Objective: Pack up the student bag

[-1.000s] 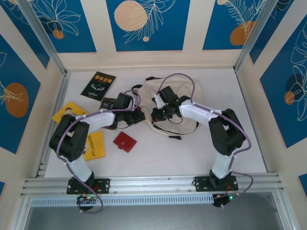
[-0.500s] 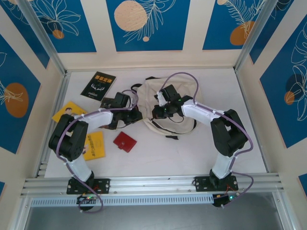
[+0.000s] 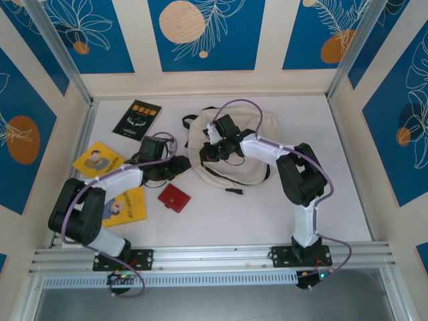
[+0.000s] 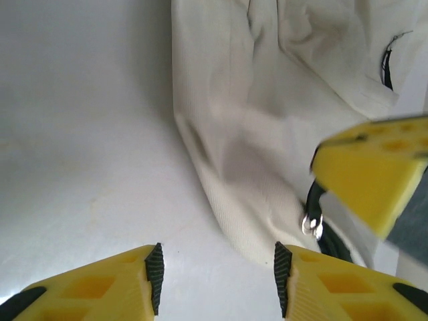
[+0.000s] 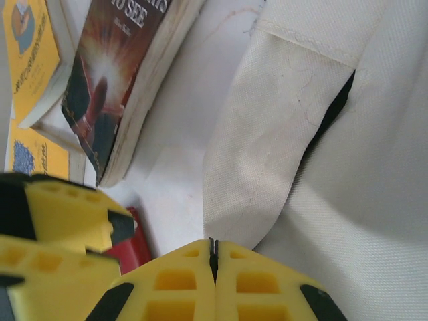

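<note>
Counting from my end: one student bag [image 3: 244, 157] mid-table, one red wallet [image 3: 174, 198], and four books: black book [image 3: 142, 119], far yellow book [image 3: 98, 160], near yellow book [image 3: 127, 204], and a paperback [image 5: 127, 87] reading "TO SEE". Left gripper [image 4: 217, 274] is released, with the bag's edge just past its tips. Right gripper [image 5: 212, 251] is clenched tip to tip at the bag's left edge.

A robot test booth: a white bench [image 3: 348, 200] boxed in by blue leaf-printed wall panels [image 3: 207, 33] and ribbed aluminium frame rails [image 3: 214, 257].
</note>
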Robot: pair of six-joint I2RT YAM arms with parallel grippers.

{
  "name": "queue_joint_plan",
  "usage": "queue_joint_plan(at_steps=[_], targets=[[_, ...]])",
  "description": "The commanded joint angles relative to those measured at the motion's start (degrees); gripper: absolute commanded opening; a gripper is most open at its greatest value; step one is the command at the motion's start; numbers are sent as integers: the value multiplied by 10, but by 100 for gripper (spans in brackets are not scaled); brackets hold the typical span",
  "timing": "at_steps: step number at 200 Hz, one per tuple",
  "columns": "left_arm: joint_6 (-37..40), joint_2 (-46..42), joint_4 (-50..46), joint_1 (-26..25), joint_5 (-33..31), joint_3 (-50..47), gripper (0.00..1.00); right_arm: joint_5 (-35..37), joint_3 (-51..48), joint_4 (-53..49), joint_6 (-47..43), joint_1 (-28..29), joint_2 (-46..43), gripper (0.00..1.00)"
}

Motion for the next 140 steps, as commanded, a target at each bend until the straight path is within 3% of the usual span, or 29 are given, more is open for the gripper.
queue_joint_plan(at_steps=[1,41,81,140], targets=[[-45,-30,71,-17,12,-37,52,-10,29,10,7,0,5,0],[-88,-32,161,-64,-5,-59,60,-47,40,25,26,-4,9,0],[-120,23,221,-82,-2,-35,54,-53,38,28,36,-4,10,0],[-126,66,204,-105,-25,-5,43,-55,31,31,47,-3,9,0]])
